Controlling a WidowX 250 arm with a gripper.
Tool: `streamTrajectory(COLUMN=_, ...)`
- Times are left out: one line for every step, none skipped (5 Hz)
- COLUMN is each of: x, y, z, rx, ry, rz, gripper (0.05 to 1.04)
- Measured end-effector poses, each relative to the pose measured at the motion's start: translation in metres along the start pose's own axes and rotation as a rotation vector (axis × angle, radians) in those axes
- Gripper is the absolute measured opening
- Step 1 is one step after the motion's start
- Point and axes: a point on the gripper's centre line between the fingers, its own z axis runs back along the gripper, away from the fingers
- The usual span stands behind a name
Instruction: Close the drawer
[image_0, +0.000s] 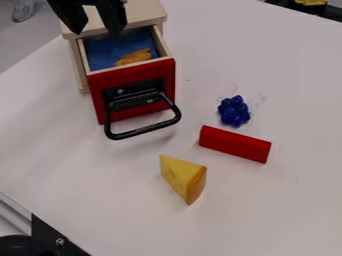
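White table (287, 210); gripper (96, 32) spread apart above rear of open drawer (161, 45); red front (133, 73) and black handle (143, 131) lie camera-side of gripper.

No readable text, labels, brands, numbers or signs
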Motion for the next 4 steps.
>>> streamTrajectory(x=-0.005, y=-0.001, z=-0.007, rx=-0.009, ry=0.026, rz=0.006, gripper=0.998)
streamTrajectory(x=-0.022, y=-0.012, z=-0.017, rx=-0.039, ry=0.060, rz=0.143, gripper=0.998)
streamTrajectory(x=-0.034, y=-0.024, z=-0.015, rx=-0.047, ry=0.029, rz=0.257, gripper=0.998)
streamTrajectory(x=-0.043, y=-0.040, z=-0.017, rx=0.011, ry=0.001, rz=0.374, gripper=0.998)
